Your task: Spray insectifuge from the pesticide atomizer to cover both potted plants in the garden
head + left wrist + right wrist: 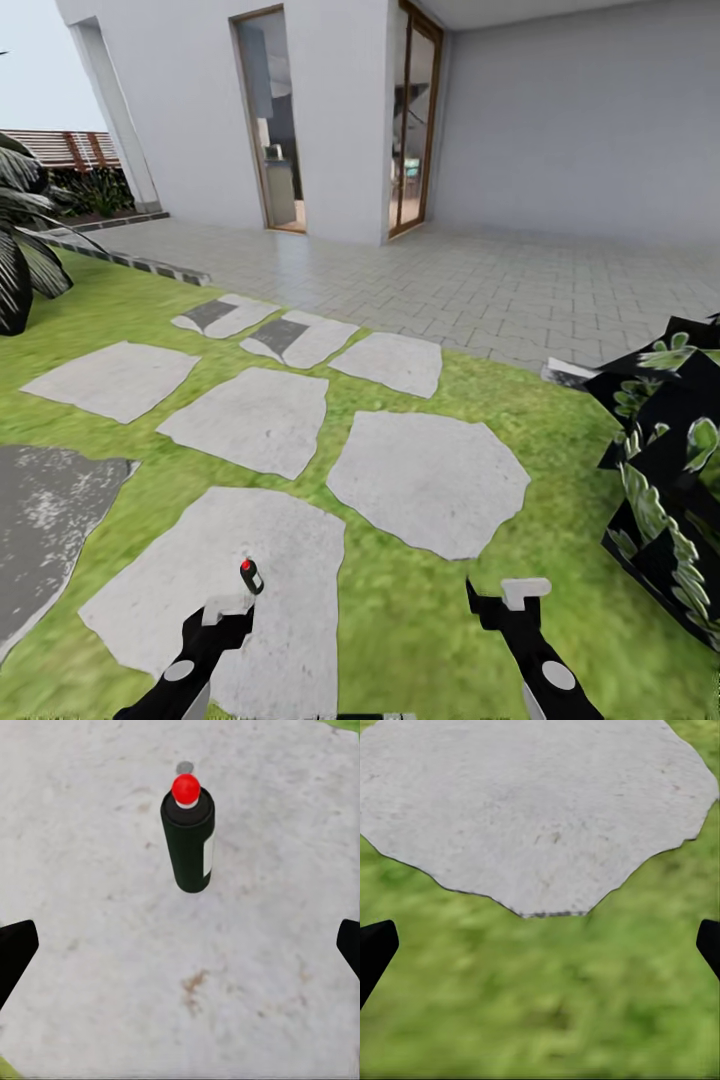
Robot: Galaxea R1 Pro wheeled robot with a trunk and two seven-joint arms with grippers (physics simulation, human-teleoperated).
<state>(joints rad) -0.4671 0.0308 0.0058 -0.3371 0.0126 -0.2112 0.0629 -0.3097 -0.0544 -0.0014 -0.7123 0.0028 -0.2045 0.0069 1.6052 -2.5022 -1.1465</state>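
Observation:
The pesticide atomizer (pixel 250 577) is a slim dark green bottle with a white label and a red top. It stands upright on a large pale stepping stone (pixel 200 590). My left gripper (pixel 228 608) hovers just short of it, open. In the left wrist view the atomizer (pixel 187 840) stands ahead of the left gripper (pixel 180 952), whose fingers (pixel 15 952) sit wide apart at the edges. My right gripper (pixel 515 598) hangs open over grass; the right wrist view has the right gripper (pixel 540 952) empty. A plant of white-speckled green leaves (pixel 670 480) sits at the right edge, its pot hidden.
Several stepping stones (pixel 430 480) lie across the lawn, with a grey stone patio (pixel 50 510) at the left. A dark palm (pixel 20 250) stands far left before a slatted fence (pixel 60 148). A paved terrace (pixel 450 280) and house doors (pixel 412 120) lie ahead.

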